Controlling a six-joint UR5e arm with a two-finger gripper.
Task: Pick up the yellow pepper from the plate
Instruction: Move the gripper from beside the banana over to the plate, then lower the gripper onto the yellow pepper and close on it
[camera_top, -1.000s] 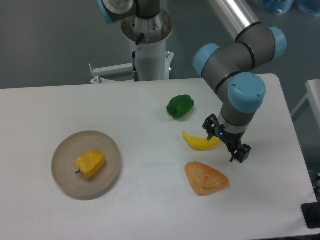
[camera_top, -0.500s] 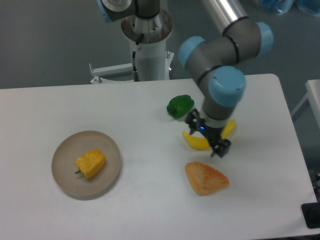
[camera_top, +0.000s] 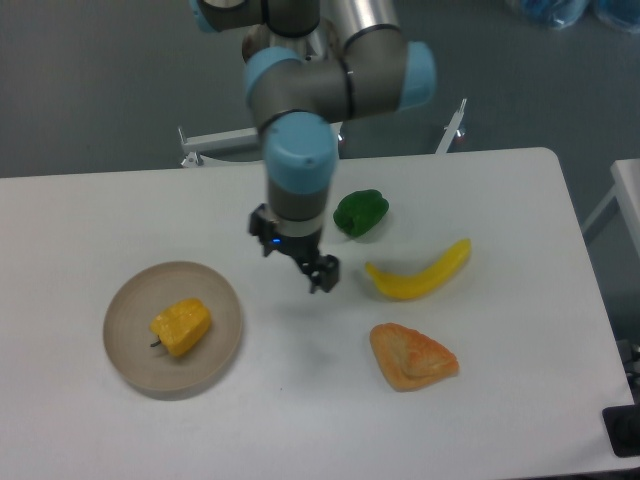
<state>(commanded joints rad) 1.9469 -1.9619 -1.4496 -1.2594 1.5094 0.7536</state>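
The claw hung over the middle of the table, pointing down, with nothing between its dark fingers; they were spread fully open. A small blue light glowed on its wrist. The pepper lay on its side in the plate, which sat near the table's left front corner, well apart from the claw. The pepper's short dark stem pointed toward the front left. A green pepper rested just right of the arm, toward the back edge. A banana lay to the right of the claw, curving up toward the right edge, and a pastry sat in front of it, closer to the front edge. None of these touched each other or the claw. No brand, label or readable writing showed on the arm, the toys or the table.
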